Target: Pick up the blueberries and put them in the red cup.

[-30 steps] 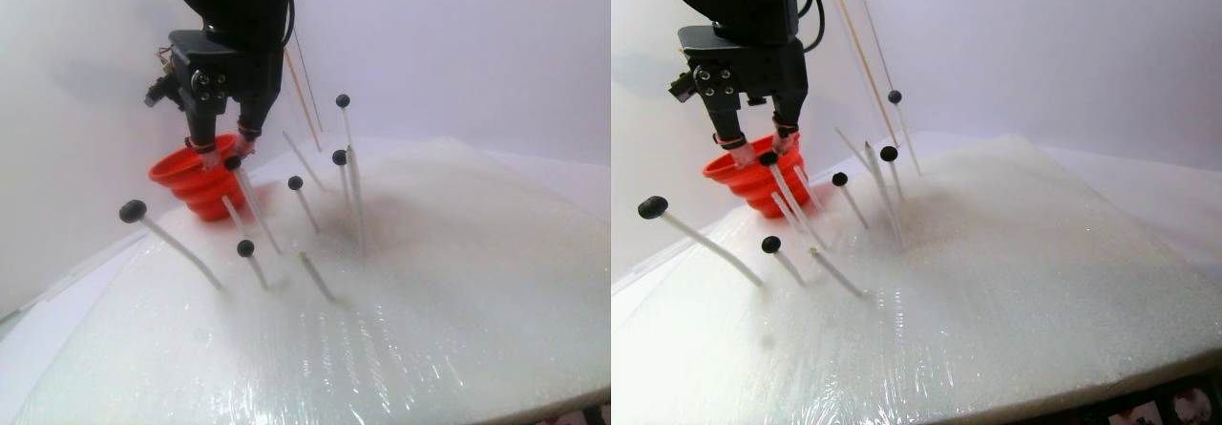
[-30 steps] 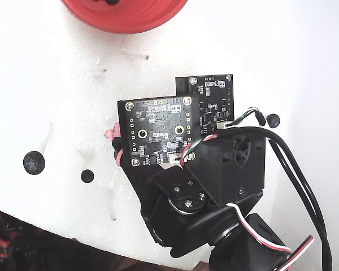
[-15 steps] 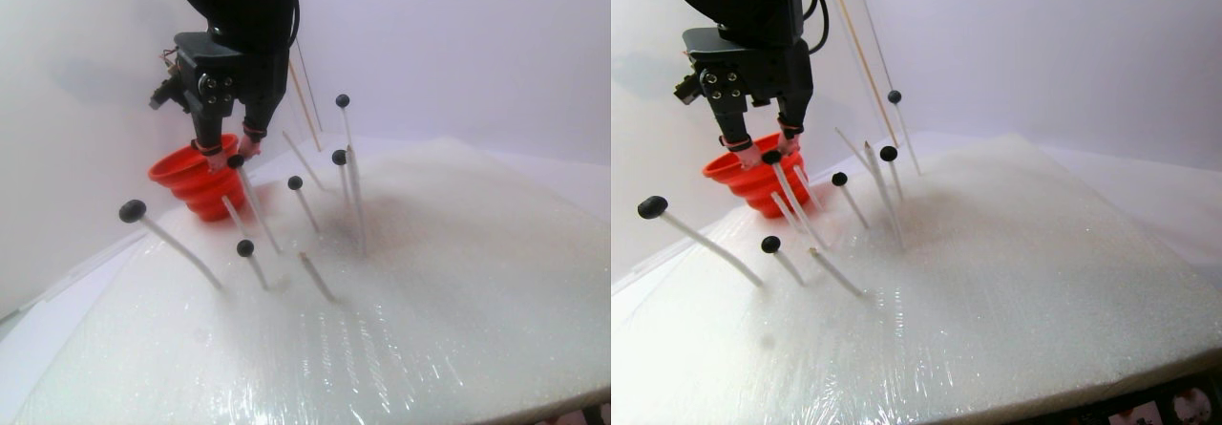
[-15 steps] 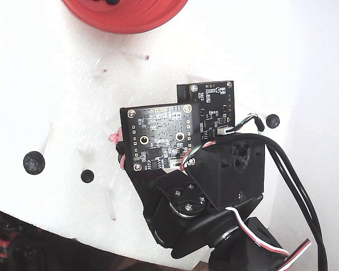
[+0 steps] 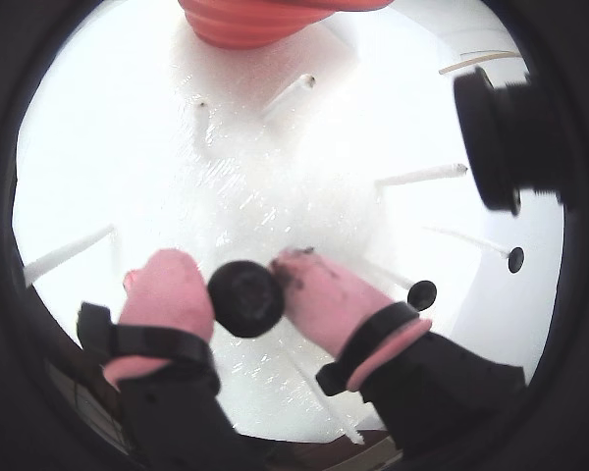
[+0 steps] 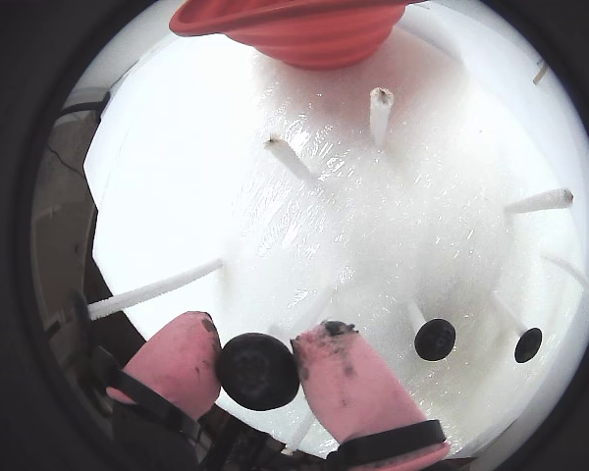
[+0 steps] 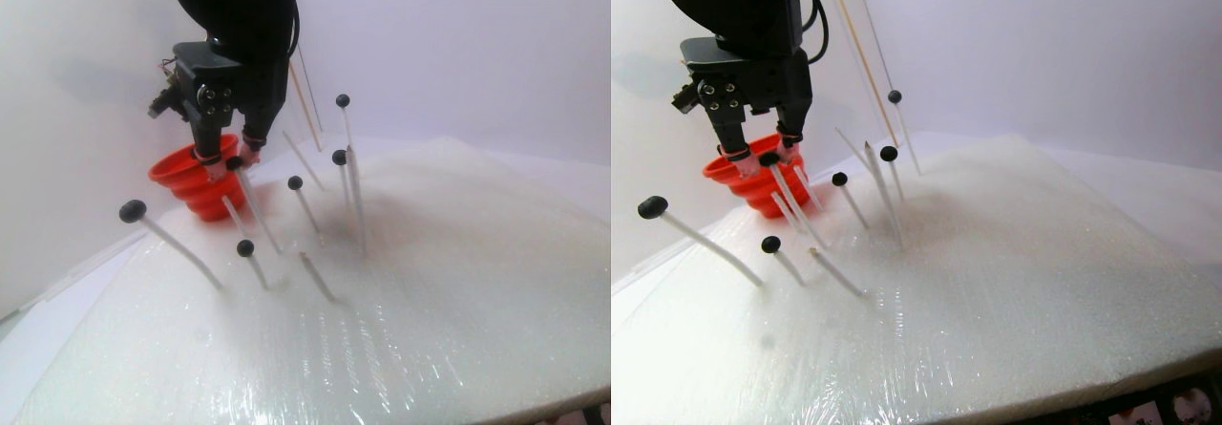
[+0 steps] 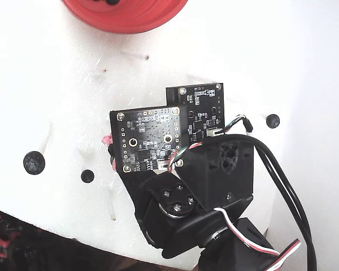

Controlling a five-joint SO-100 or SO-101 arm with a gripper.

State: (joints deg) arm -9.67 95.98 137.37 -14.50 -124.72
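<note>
My gripper has its pink fingertips pressed on both sides of one blueberry, also in a wrist view. In the stereo pair view that blueberry sits at the top of a slanted white stick, right in front of the red cup. The red cup holds a few dark berries at the top edge of the fixed view. Other blueberries stand on sticks in the white foam.
White sticks, some bare and some with berries, lean out of the foam sheet around the gripper. Two berries lie left of the arm and one right. Circuit boards hide the fingers from above.
The gripper head has shifted a little to the left in the fixed view and turned slightly. The held berry stays at the stick top beside the cup.
</note>
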